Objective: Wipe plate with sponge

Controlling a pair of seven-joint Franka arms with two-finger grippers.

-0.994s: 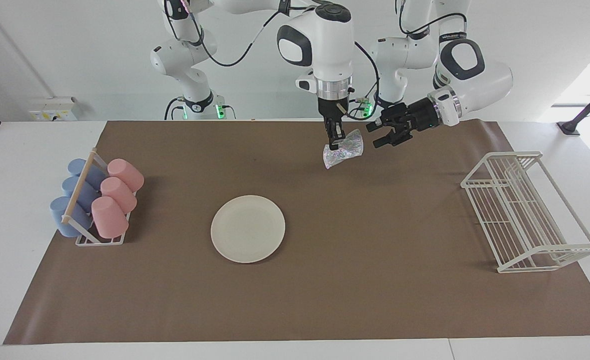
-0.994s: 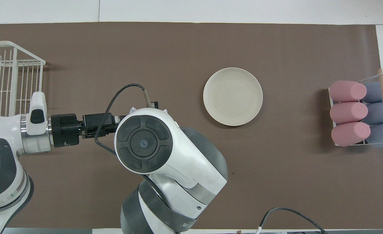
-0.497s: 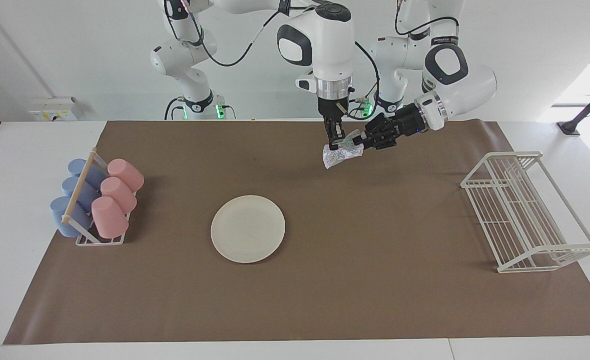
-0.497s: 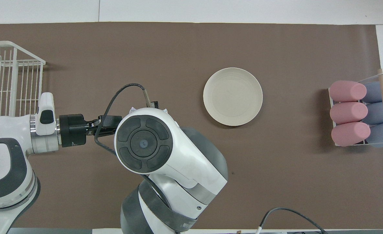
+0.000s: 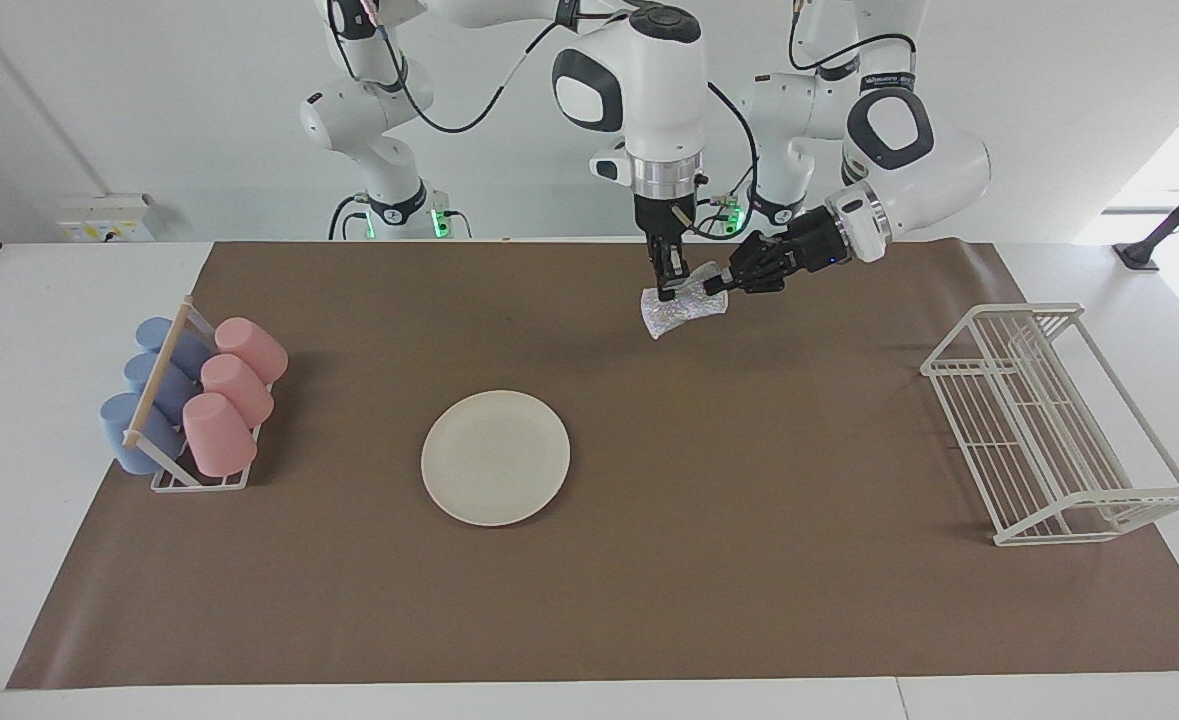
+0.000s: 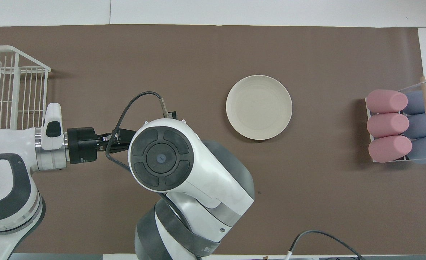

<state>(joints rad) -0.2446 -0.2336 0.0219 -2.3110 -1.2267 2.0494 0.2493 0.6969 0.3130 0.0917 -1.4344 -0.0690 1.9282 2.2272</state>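
Note:
The silver-grey sponge (image 5: 686,304) hangs in the air over the brown mat, close to the robots. My right gripper (image 5: 666,292) points straight down and is shut on its upper corner. My left gripper (image 5: 717,284) comes in sideways from the left arm's end of the table and is shut on the sponge's other edge. The cream-white plate (image 5: 495,457) (image 6: 259,107) lies flat on the mat, farther from the robots and toward the right arm's end, with nothing on it. In the overhead view the right arm's wrist covers the sponge and both grippers' tips.
A rack of pink and blue cups (image 5: 194,400) (image 6: 400,126) stands at the right arm's end of the mat. A white wire rack (image 5: 1049,420) (image 6: 14,86) stands at the left arm's end. The brown mat (image 5: 749,560) covers most of the table.
My left gripper moved in from beside the sponge and went from open to shut on its free edge. The right gripper stayed in place, still holding the sponge.

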